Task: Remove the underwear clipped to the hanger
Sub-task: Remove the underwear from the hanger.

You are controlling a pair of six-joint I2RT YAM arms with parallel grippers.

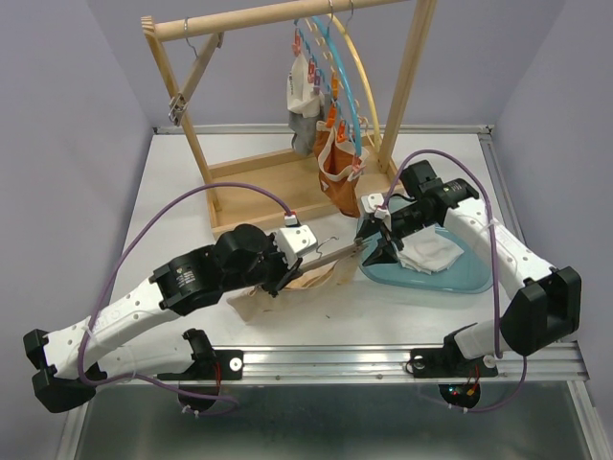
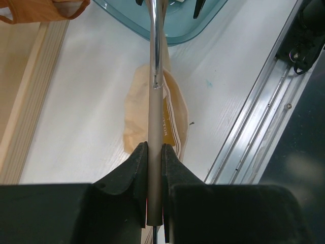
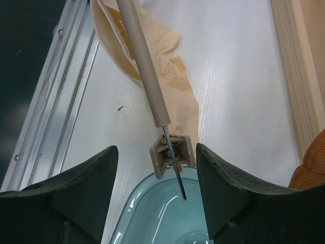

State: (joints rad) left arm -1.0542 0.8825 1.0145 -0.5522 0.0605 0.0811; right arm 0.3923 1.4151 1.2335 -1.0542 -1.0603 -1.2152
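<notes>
My left gripper (image 1: 295, 264) (image 2: 154, 148) is shut on the grey bar of a hanger (image 1: 337, 254) (image 2: 154, 117), held level above the table. A beige underwear (image 1: 292, 286) (image 2: 175, 109) (image 3: 175, 76) hangs clipped from the bar. The bar's end clip (image 3: 172, 155) sits over the rim of the blue tub (image 1: 469, 278) (image 3: 162, 213). My right gripper (image 1: 379, 245) (image 3: 156, 148) stands open with a finger on each side of that clip, touching nothing. White underwear (image 1: 429, 254) lies in the tub. White (image 1: 305, 88), grey (image 1: 303, 132) and orange-brown (image 1: 340, 174) underwear hang clipped on a blue hanger (image 1: 337, 72).
The wooden rack (image 1: 412, 67) stands at the back, its base board (image 1: 259, 187) just behind both grippers. An empty wooden hanger (image 1: 192, 81) hangs on its left. The aluminium rail (image 1: 383, 356) runs along the table's near edge.
</notes>
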